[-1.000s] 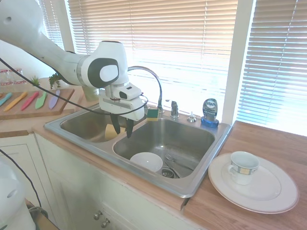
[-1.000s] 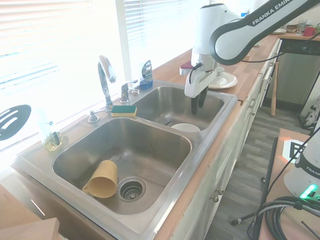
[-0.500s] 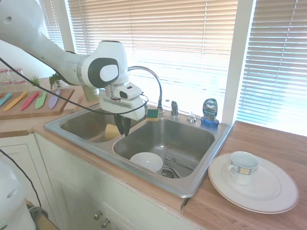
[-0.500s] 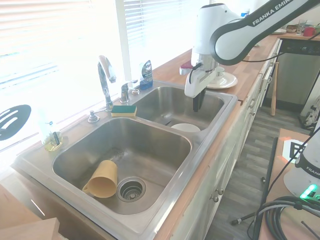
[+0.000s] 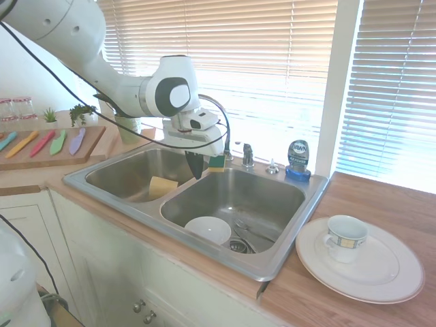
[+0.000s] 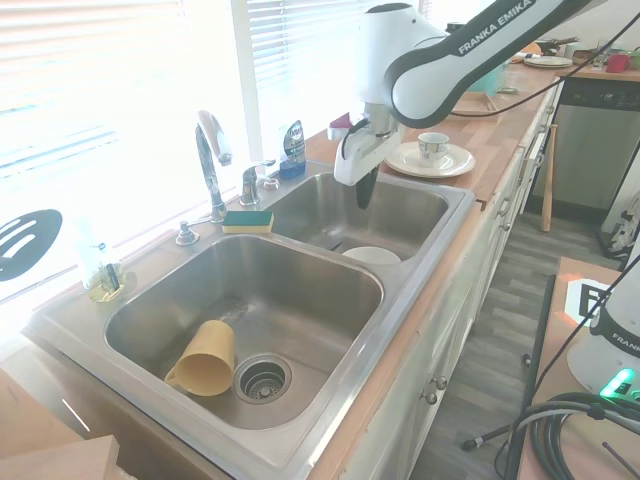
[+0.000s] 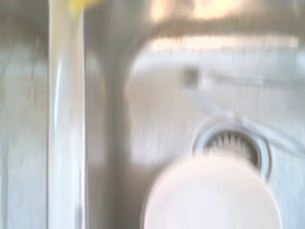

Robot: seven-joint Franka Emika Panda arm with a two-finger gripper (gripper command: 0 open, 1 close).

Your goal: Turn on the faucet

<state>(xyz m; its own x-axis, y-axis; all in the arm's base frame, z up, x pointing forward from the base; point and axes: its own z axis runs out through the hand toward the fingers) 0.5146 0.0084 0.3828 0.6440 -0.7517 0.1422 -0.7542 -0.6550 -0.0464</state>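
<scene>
Above the right sink basin, the gripper [image 5: 196,167] hangs with fingers pressed together, pinching nothing. At the far rim stands the faucet [image 5: 219,122], and its small lever handle [image 5: 248,155] lies farther back and right of the fingertips, well apart.

arm [image 6: 440,55]: white shell, dark-grey joint bands | "FRANKA EMIKA" lettering | blk cables | blk jaws
</scene>
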